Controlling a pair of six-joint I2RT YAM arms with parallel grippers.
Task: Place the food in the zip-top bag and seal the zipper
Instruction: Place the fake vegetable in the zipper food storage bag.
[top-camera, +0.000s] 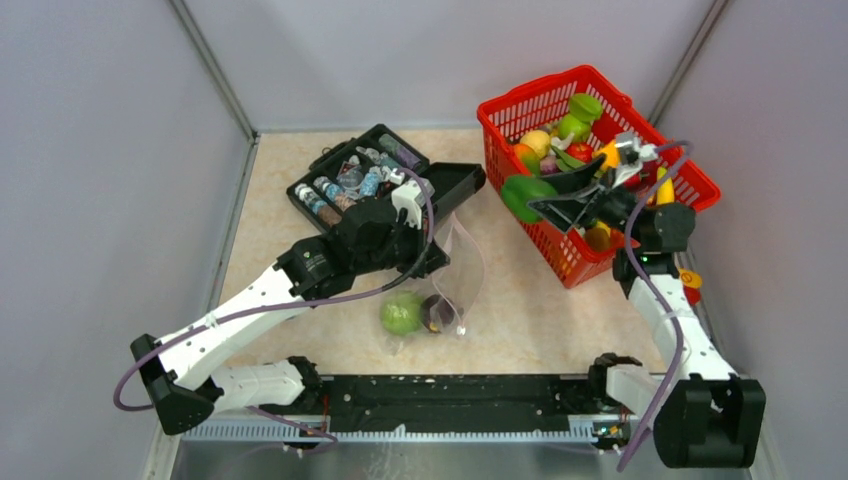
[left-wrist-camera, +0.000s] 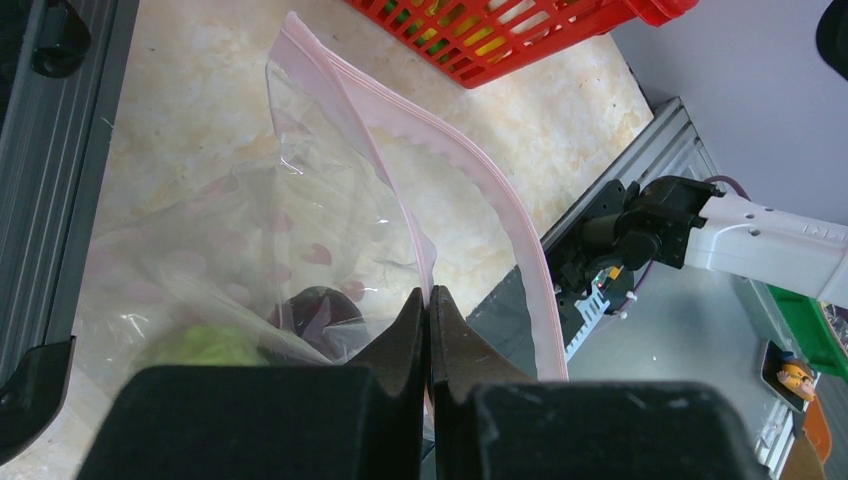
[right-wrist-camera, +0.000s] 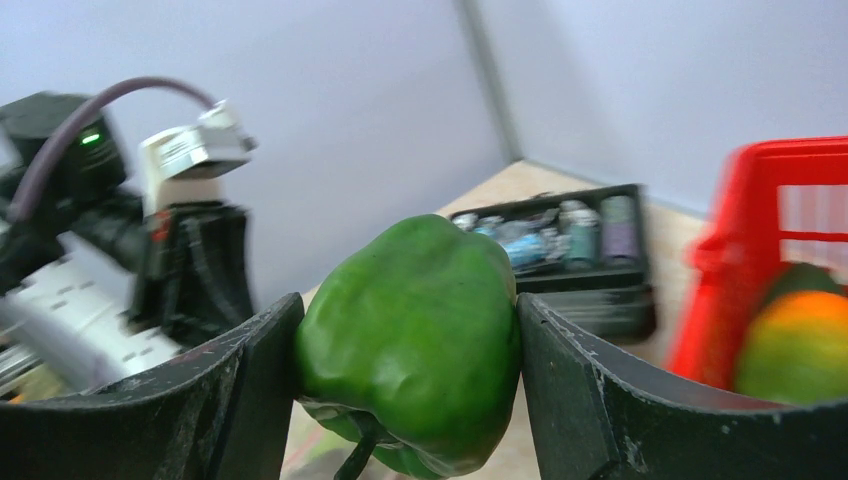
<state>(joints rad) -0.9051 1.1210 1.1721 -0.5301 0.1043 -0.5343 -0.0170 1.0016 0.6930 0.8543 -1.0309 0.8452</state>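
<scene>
Food loading is in hand. Green pepper is clamped between right gripper fingers at the red basket's nine o'clock edge. Zip-top bag lies toward eight o'clock, well apart. Left gripper fingers are pressed together, pinching one lip beside the zipper. Next move, as judged, is to carry the pepper into that mouth. The left wrist view shows the lips parted. Only the top view shows the gap to cross.

Bare table is being left open between the zip-top bag and the red basket, at whose rim the green pepper is being held by the right gripper. The bag's far side is being crowded by the black case, its left by the left gripper pinching its mouth edge.
</scene>
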